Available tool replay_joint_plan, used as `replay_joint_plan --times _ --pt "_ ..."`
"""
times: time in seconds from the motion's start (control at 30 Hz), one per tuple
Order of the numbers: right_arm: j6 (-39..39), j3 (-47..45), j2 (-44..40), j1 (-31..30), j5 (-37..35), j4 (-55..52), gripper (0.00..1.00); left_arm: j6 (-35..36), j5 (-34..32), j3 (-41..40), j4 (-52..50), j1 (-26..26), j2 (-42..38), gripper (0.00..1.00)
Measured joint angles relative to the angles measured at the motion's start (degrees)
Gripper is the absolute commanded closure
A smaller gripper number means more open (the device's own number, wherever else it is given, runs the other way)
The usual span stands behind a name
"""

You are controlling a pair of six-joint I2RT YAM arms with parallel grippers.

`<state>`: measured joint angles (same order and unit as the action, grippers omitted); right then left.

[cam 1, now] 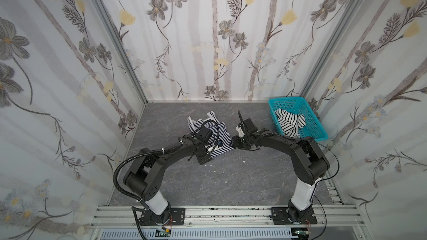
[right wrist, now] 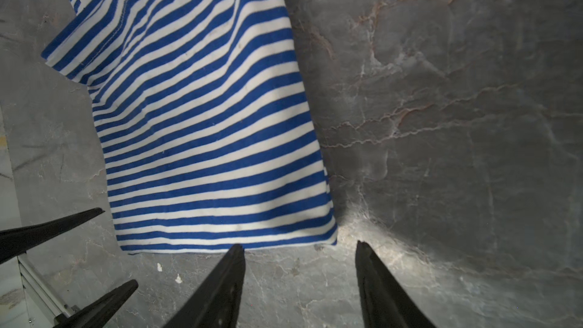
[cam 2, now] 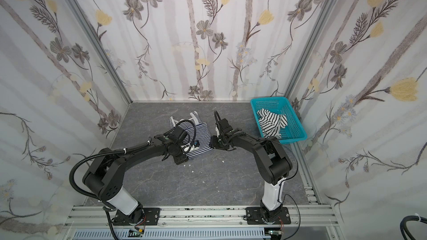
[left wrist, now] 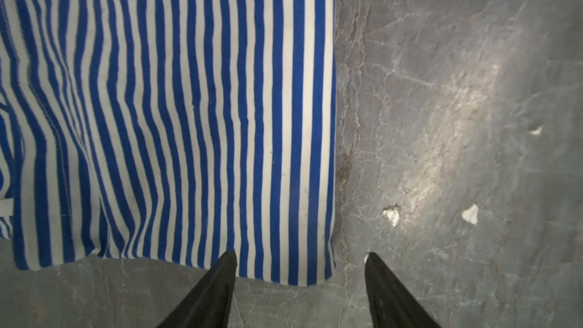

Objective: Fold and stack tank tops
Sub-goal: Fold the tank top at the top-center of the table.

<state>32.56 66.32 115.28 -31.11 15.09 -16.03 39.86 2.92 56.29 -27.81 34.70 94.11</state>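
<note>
While the navy-striped tank top [cam 1: 223,135] lies spread out near the middle of the desk [cam 1: 231,181], straps toward the far edge, it looks to me not yet folded, so the job seems barely begun. The left fingers [left wrist: 217,285] and right fingers [right wrist: 217,288] stand apart and empty, each pair poised at a corner of the near hem. The black-striped tank top [cam 1: 288,123] sits crumpled in the turquoise basket [cam 1: 315,123] at the far right corner, neither folded nor stacked.
</note>
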Motion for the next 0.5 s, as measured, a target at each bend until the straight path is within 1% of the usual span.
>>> replay_joint_plan --times 0.17,0.27,0.37,0.5 --pt "1.51 -1.60 1.40 1.01 1.09 3.15 0.46 -0.46 -2.58 -2.01 3.23 1.68 0.04 0.34" --pt "2.21 -1.84 1.90 1.01 2.19 4.61 0.49 -0.46 -4.26 -2.40 4.61 1.57 0.07 0.39" --pt "2.58 -1.95 2.32 0.87 2.80 5.88 0.50 -0.39 -4.55 -3.06 5.29 1.64 0.33 0.46" --pt "2.99 -2.12 2.43 1.03 2.99 6.43 0.50 0.52 -4.57 -4.28 5.42 1.70 1.01 0.47"
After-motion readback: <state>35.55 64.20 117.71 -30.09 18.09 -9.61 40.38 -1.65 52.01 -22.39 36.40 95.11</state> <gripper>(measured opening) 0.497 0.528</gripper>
